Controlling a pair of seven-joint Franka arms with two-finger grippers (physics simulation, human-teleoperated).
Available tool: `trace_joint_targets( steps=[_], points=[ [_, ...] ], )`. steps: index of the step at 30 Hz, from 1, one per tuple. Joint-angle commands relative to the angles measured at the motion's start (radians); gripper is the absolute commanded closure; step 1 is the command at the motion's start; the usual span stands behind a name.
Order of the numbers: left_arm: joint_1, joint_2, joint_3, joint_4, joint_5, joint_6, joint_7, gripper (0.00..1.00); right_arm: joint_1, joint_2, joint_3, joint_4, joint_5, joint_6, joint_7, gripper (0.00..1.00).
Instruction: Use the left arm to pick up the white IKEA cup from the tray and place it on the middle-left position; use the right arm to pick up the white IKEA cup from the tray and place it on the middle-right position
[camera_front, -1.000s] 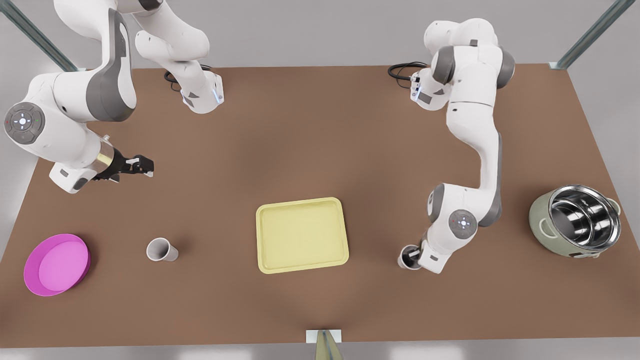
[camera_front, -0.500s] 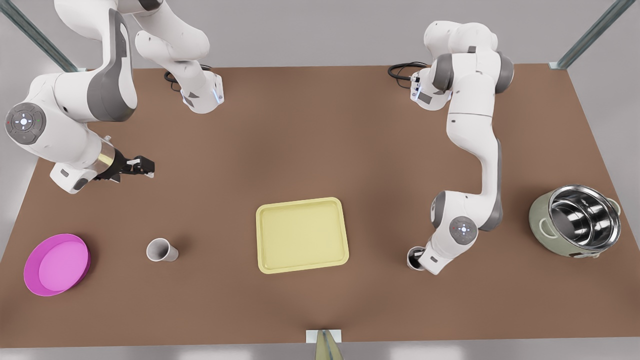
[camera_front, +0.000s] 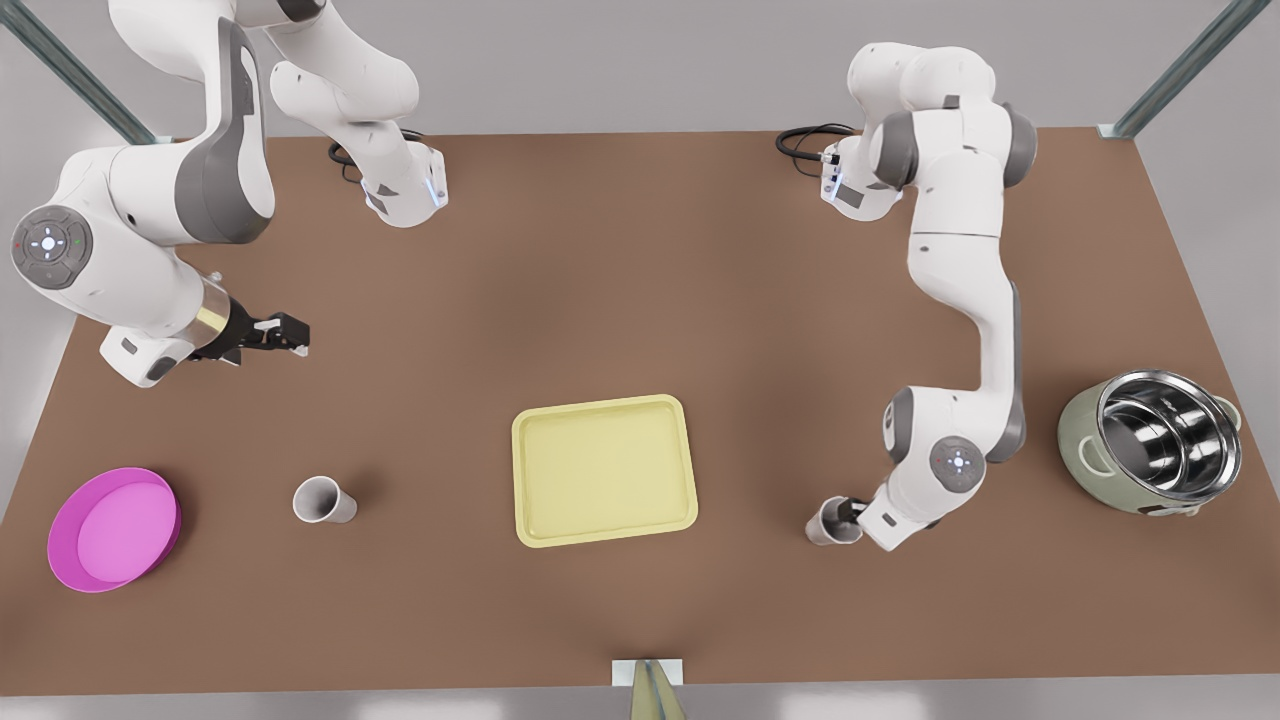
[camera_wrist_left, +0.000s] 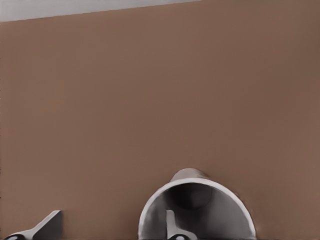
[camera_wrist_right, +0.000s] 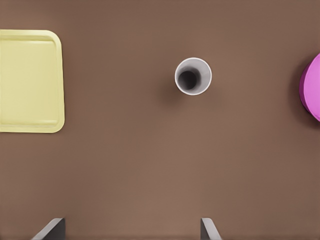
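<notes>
Brown tabletop (camera_front: 640, 280) spreads under both arms, and the action sits at the front view's right, where the left gripper (camera_front: 848, 514) is down at a white cup (camera_front: 826, 523). Its jaws stand spread: in the left wrist view one finger (camera_wrist_left: 170, 226) hangs inside the cup's mouth and the other (camera_wrist_left: 49, 226) is well outside the wall, so nothing looks pinched. That cup rests on bare wood right of the tray (camera_front: 603, 470), about where I'd put the middle-right spot. Across the table the right gripper (camera_front: 288, 334) waits high with its jaws wide and empty. The second cup (camera_front: 322, 499) stands between the tray and a magenta dish (camera_front: 115, 530). Nothing lies in the tray. These cups look light, stiff and smooth-sided, I'd guess easy to tip, so a hold over the rim, one finger inside and one outside, seems safest. A steel-lined pot (camera_front: 1150, 440) sits far off.
</notes>
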Motion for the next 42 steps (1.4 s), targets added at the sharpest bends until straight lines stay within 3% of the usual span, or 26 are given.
trace_joint_targets(
  steps=[1, 23, 25, 37, 42],
  points=[
    [0.003, 0.000, 0.000, 0.000, 0.006, 0.002, 0.121, 0.00, 0.000, -0.001, 0.000, 0.002, 0.001, 0.001, 0.008, 0.00],
    [-0.015, -0.075, -0.012, 0.016, -0.061, -0.015, 0.069, 0.00, -0.011, -0.002, -0.011, 0.002, 0.002, -0.009, -0.025, 0.00],
    [-0.015, -0.080, -0.008, 0.048, -0.060, -0.117, 0.069, 0.00, -0.011, -0.002, -0.012, 0.002, 0.004, -0.011, -0.025, 0.00],
    [-0.003, -0.445, 0.038, 0.048, -0.044, -0.677, 0.071, 0.00, -0.012, 0.013, -0.018, 0.017, 0.004, -0.069, -0.023, 0.00],
    [-0.003, -0.474, 0.089, 0.040, -0.046, -0.743, 0.061, 0.00, -0.014, 0.013, -0.027, 0.017, 0.002, -0.069, -0.026, 0.00]
  ],
)
